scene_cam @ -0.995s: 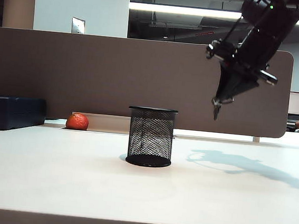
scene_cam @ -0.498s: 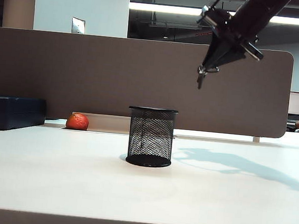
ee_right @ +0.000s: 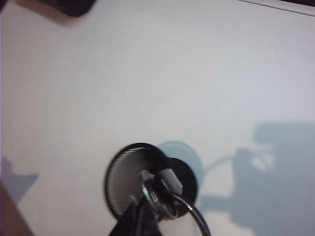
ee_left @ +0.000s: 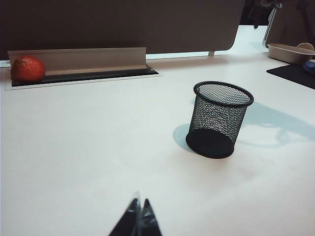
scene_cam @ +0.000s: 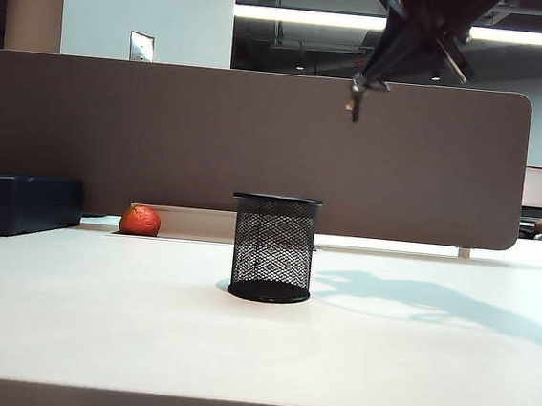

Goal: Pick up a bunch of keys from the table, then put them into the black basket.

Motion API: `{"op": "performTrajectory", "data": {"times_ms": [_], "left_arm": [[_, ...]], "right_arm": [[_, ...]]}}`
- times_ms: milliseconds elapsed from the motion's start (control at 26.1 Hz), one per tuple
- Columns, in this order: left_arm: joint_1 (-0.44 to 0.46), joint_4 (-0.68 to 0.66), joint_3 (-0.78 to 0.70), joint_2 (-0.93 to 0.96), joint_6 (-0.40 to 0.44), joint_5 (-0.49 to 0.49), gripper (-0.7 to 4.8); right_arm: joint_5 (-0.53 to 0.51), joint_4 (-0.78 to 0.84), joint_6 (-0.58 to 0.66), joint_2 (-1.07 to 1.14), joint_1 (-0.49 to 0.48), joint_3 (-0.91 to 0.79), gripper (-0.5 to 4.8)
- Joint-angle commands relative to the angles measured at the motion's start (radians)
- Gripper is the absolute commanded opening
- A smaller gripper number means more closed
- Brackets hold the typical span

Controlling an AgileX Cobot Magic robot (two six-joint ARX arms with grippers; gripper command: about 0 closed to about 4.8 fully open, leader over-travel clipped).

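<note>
The black basket [scene_cam: 273, 248] stands upright mid-table, also seen in the left wrist view as the black basket [ee_left: 219, 119] and from above as the black basket [ee_right: 142, 179]. High above and a little right of it, near the ceiling light, my right gripper [scene_cam: 361, 85] is shut on the bunch of keys [scene_cam: 357, 98], which dangles from the fingertips. In the right wrist view the right gripper [ee_right: 140, 209] pinches the bunch of keys [ee_right: 165, 191], ring and pale tag hanging over the basket's mouth. My left gripper [ee_left: 139, 207] is shut and empty, low over the table [scene_cam: 256, 355].
An orange-red fruit [scene_cam: 141, 220] lies by the back channel at the left. A dark blue case [scene_cam: 19, 203] sits at the far left. A brown partition [scene_cam: 163, 125] walls the table's back. A beige tray [ee_left: 290, 52] and dark mat lie far right.
My right gripper has risen and moved left with the keys, from well below the partition's top edge to about level with it, closer over the basket. The left gripper has not moved.
</note>
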Motion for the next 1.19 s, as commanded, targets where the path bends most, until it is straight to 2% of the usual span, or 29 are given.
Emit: {"op": "performTrajectory", "data": {"times_ms": [38, 574, 842, 1187], "left_arm": [[0.0, 0.01, 0.003, 0.0, 0.003, 0.0, -0.06], [0.0, 0.01, 0.003, 0.0, 0.003, 0.0, -0.06], [0.0, 0.01, 0.003, 0.0, 0.003, 0.0, -0.06], [0.0, 0.01, 0.003, 0.0, 0.003, 0.0, -0.06]], "right_arm": [[-0.024, -0.016, 0.002, -0.026, 0.021, 0.004, -0.09], [-0.024, -0.062, 0.001, -0.039, 0.144, 0.002, -0.09], [-0.043, -0.066, 0.002, -0.039, 0.159, -0.015, -0.09], [-0.051, -0.021, 0.003, -0.037, 0.16, -0.118, -0.09]]}}
